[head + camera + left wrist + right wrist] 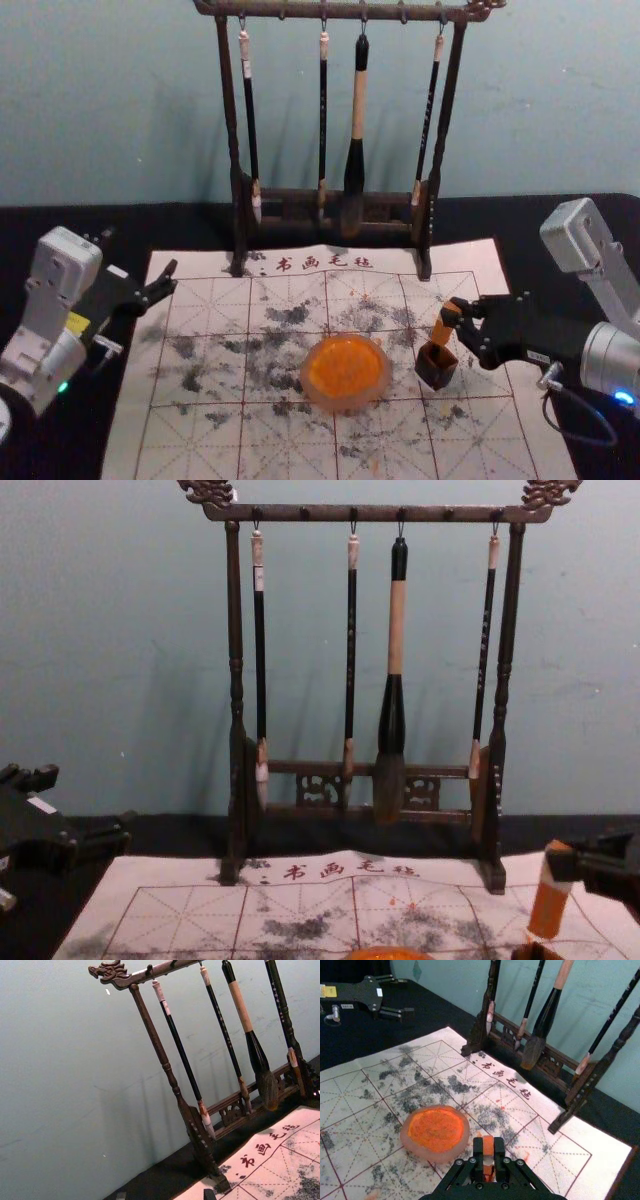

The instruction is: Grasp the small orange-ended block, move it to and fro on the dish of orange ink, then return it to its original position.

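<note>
Orange-ended block (440,332)—top pinched by right gripper (457,313).

Right side: I am reaching inward with my right gripper (457,311), its fingers (499,1154) closed in a grip. Left side: I am holding my left gripper (141,251) well apart from it, pointing inward, fingers (160,286) standing spread.

mat (205,450): 书画毛毡 | brush handles (276,995): characters too small | left-arm labels (329,991): illegible
</note>
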`<state>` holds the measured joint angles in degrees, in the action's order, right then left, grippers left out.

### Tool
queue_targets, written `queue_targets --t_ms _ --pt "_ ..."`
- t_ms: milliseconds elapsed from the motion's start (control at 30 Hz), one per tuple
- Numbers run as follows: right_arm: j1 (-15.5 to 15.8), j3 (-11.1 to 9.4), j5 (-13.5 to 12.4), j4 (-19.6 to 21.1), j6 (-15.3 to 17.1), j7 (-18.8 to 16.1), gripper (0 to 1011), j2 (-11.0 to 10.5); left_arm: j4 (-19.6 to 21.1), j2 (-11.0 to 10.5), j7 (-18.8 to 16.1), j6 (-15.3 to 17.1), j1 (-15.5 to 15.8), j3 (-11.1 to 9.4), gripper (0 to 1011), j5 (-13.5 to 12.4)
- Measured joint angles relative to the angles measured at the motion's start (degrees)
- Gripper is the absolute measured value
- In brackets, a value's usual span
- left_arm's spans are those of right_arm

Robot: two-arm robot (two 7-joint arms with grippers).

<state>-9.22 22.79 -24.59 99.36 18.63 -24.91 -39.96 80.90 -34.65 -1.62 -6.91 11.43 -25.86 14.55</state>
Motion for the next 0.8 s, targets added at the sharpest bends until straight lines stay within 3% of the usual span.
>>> queue_targets --t_ms 300,800 --pt "1.6 -0.9 0.0 0.9 0.3 -0.2 71 -0.5 0.0 0.0 0.0 0.0 0.0 0.0 1002 0.0" --pt "2.0 -0.6 0.8 0.4 1.6 -0.3 71 0.2 0.0 0.0 0.0 0.0 0.0 0.0 1001 0.0"
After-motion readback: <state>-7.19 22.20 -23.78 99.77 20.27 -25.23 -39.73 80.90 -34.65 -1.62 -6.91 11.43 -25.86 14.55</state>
